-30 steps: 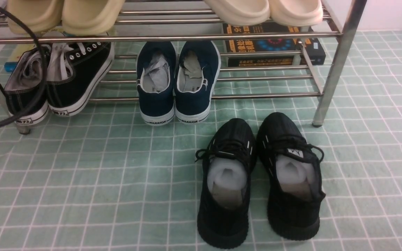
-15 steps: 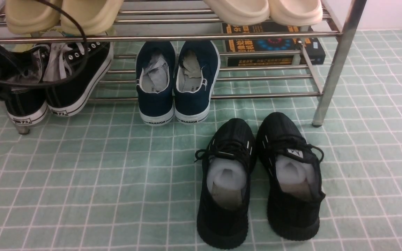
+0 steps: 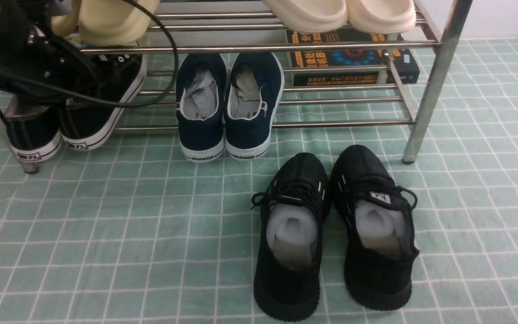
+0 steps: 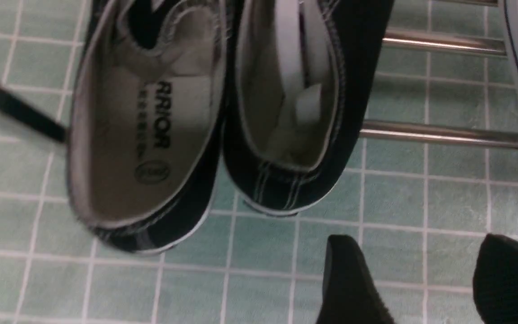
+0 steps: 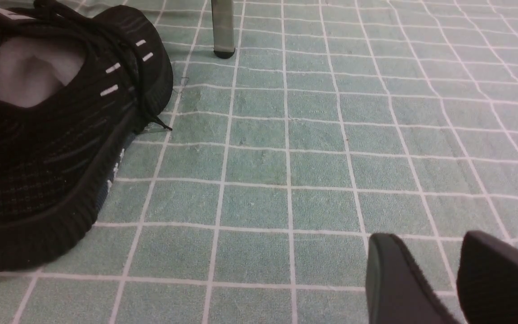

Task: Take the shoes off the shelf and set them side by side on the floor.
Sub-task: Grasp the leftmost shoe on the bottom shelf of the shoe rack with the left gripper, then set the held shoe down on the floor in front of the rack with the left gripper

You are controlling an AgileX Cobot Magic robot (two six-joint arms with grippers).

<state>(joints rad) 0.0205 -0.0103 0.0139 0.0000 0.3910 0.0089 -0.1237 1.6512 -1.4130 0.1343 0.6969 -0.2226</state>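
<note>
The two black canvas shoes (image 3: 86,126) stand heels-out at the left end of the shelf (image 3: 340,122), on its lower chrome bars. My left arm (image 3: 25,58) hangs over them and hides their laces and openings in the front view. In the left wrist view both shoes (image 4: 281,135) show from above, the left one (image 4: 142,144) with a printed insole. My left gripper (image 4: 416,270) is open just behind their heels, only floor between its fingers. The right gripper (image 5: 430,270) is open low over the pale green floor (image 5: 259,166), holding nothing.
Navy slip-ons (image 3: 229,108) sit mid-shelf. A pair of all-black knit sneakers (image 3: 331,229) stands on the floor at front right, close to the right gripper. Cream slippers (image 3: 340,13) rest on the upper tier, and a dark box (image 3: 353,58) lies behind. A shelf leg (image 3: 425,112) stands at right.
My left arm has swung in from the left edge and come down over the canvas shoes, covering their tops. The shoes and everything else have stayed put.
</note>
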